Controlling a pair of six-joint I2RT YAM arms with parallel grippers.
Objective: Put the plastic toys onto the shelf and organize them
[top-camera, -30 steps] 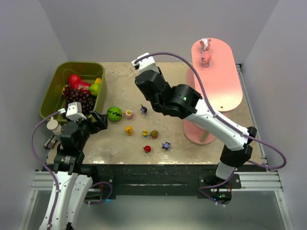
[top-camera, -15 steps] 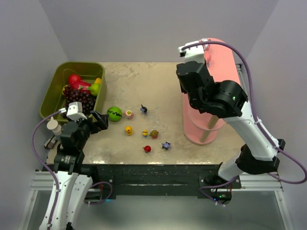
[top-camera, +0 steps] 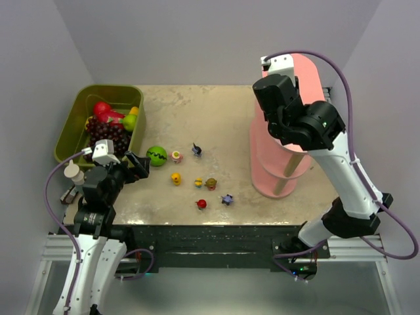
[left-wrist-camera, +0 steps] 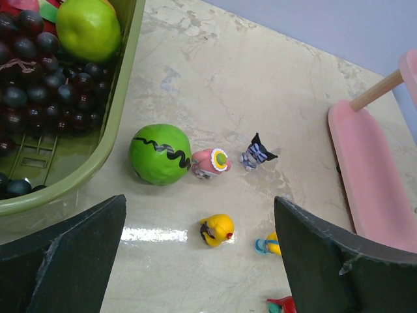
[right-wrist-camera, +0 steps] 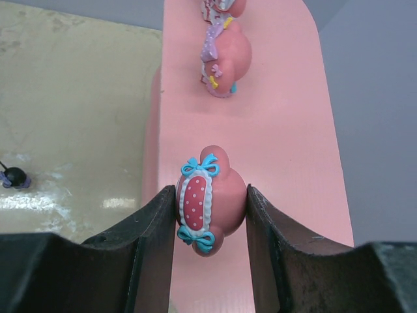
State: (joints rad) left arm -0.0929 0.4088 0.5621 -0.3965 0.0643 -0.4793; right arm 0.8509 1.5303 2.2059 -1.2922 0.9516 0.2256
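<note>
Seen from above, the right arm hid much of the shelf (top-camera: 310, 79) top. The right hand (right-wrist-camera: 210, 203) was closed on a pink toy (right-wrist-camera: 210, 218) over that board, near a second pink toy (right-wrist-camera: 227, 55). The left hand (left-wrist-camera: 200, 212) stood wide open above loose toys (left-wrist-camera: 217, 229) on the desk (left-wrist-camera: 215, 85)

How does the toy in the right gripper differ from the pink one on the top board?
The held toy is clamped in the right gripper; the resting toy lies free atop the shelf. The held toy has a red dotted oval and blue bows; the resting toy has lilac and yellow trim. Both are pink and rounded.
</note>
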